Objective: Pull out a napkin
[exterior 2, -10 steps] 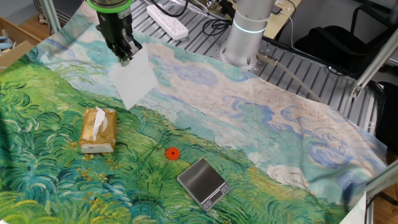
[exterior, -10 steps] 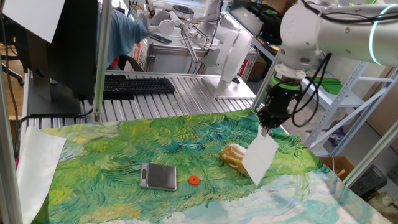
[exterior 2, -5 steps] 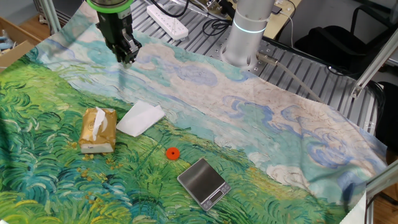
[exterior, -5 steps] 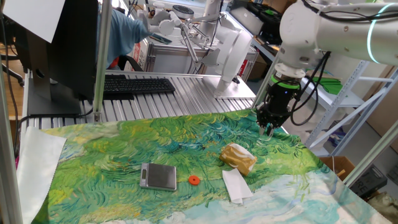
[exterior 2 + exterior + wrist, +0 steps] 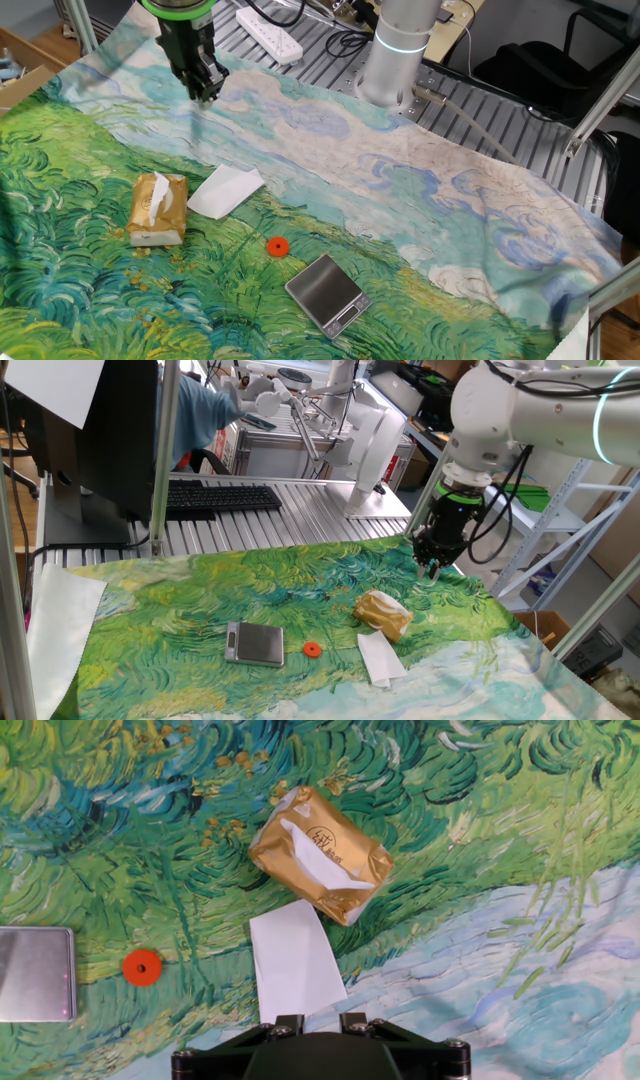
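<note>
Since a second ago our claw (image 5: 205, 92) has let go and hangs parted and bare, while the napkin (image 5: 226, 190) has dropped flat onto the surface (image 5: 420, 220), beside the golden-brown tissue packet (image 5: 158, 208), below the claw.
</note>
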### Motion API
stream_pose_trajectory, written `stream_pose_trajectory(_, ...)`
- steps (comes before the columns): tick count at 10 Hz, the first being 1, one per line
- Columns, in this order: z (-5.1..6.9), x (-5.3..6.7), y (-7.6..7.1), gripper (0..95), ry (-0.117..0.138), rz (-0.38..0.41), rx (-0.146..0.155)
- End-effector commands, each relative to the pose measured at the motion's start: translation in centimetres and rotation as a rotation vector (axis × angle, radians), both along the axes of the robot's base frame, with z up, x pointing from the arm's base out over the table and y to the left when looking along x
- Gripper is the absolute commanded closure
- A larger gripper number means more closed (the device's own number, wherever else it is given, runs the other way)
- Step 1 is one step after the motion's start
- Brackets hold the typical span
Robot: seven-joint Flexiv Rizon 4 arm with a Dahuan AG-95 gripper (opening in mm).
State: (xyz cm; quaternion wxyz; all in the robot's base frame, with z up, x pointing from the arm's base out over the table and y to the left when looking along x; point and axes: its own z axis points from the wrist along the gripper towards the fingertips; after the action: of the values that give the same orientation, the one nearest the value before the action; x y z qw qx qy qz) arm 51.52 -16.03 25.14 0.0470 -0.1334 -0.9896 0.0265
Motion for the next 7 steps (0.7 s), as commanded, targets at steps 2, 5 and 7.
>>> stream_pose_trajectory(2, -0.02, -0.03, -0.02, 76.0, -0.003, -0.031, -0.003)
stream_pose_trajectory(5, -0.02, -0.03, -0.03, 76.0, -0.006, -0.103, -0.010)
stream_pose_trajectory(7, -0.02, -0.03, -0.03, 76.0, -0.009, -0.180, -0.017)
